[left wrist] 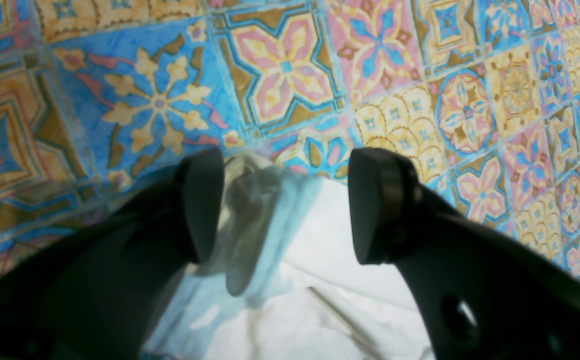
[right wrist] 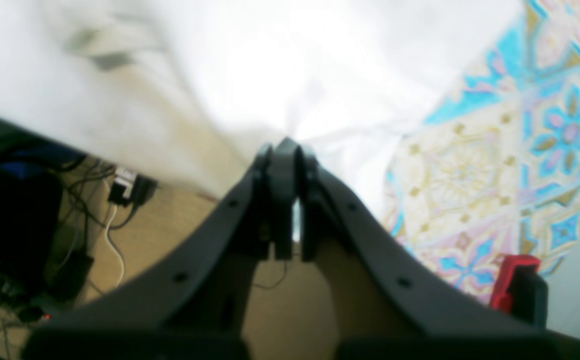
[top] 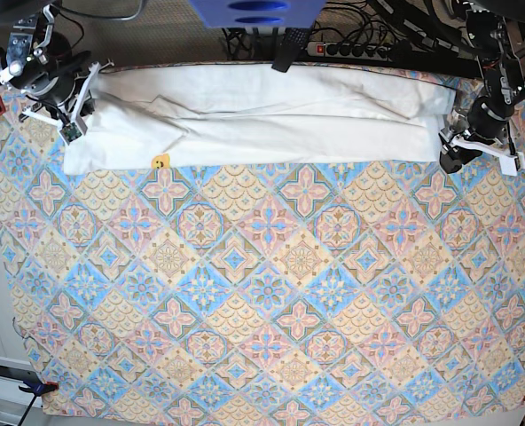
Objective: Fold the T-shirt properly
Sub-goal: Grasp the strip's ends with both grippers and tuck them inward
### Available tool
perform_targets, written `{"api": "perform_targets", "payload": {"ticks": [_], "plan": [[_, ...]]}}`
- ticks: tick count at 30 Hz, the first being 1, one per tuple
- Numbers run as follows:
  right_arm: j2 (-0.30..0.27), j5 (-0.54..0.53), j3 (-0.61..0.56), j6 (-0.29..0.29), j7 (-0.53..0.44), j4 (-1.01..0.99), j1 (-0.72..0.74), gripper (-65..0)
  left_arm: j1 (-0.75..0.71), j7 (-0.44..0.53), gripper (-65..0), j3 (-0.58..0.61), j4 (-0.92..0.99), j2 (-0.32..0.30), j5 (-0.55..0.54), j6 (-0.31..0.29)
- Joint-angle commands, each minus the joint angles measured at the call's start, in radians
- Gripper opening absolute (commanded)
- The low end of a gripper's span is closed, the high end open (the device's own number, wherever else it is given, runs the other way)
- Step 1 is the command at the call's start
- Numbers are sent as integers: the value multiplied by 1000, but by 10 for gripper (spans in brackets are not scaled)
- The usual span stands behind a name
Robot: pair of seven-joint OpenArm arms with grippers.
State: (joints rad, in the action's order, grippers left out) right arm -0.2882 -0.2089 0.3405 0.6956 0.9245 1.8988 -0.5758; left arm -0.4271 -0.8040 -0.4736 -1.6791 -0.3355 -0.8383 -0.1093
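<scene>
The white T-shirt [top: 280, 115] lies in a long folded band along the far edge of the table, with a small yellow bit of print [top: 160, 162] showing at its near left edge. My right gripper [right wrist: 285, 147] is shut on the shirt's white cloth [right wrist: 270, 75] at its left end in the base view [top: 74, 117]. My left gripper [left wrist: 287, 200] is open at the shirt's right end [top: 449, 146]. A bunched corner of cloth [left wrist: 265, 215] lies between its fingers [left wrist: 200, 205], close to the left one.
The table carries a colourful tile-patterned cover [top: 271, 293]. A red clamp [right wrist: 515, 285] sits at the table edge near my right gripper. A power strip and cables [top: 351, 49] lie behind the far edge. The floor with cables [right wrist: 95, 225] shows beyond the edge.
</scene>
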Motion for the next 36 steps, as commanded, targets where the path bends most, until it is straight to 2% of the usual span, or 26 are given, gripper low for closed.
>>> {"api": "perform_targets", "payload": {"ticks": [1, 6, 8, 11, 14, 16, 19, 23, 27, 30, 33, 36], "plan": [[-10, -5, 6, 3, -14, 18, -5, -648, 1, 15, -266, -7, -13, -18, -6, -7], [-10, -5, 4, 3, -14, 18, -6, -639, 1, 15, -266, -7, -13, -18, -6, -7], [-10, -2, 6, 3, -14, 18, -6, -602, 1, 11, -266, -7, -13, -18, -6, -7], [-10, -2, 19, 3, -14, 18, -6, -501, 1, 10, -266, -7, -13, -21, -6, -7], [-7, -5, 79, 3, -14, 18, -5, -437, 0, 8, -266, -7, -13, -23, -3, -7], [-6, -5, 111, 3, -15, 18, -5, -440, -6, 8, -266, -7, -13, -38, -3, -7], [33, -5, 151, 3, -17, 20, -5, -446, -13, 5, -266, -1, -11, -90, -2, -7], [48, -5, 157, 3, -18, 21, 3, -445, -37, -84, -259, -1, -16, -170, -5, -7], [48, -5, 102, 3, -18, 20, 40, -446, -32, -180, -258, -6, -11, -224, -9, -14], [48, -5, 70, 3, -20, 20, 40, -446, -37, -240, -244, -1, -9, -251, -8, -91], [48, -5, 47, 3, -23, 20, 41, -446, -32, -302, -173, -4, -5, -264, -2, -154], [48, -5, 36, 3, -20, 20, 70, -446, -31, -318, -107, 0, 37, -271, -3, -185]]}}
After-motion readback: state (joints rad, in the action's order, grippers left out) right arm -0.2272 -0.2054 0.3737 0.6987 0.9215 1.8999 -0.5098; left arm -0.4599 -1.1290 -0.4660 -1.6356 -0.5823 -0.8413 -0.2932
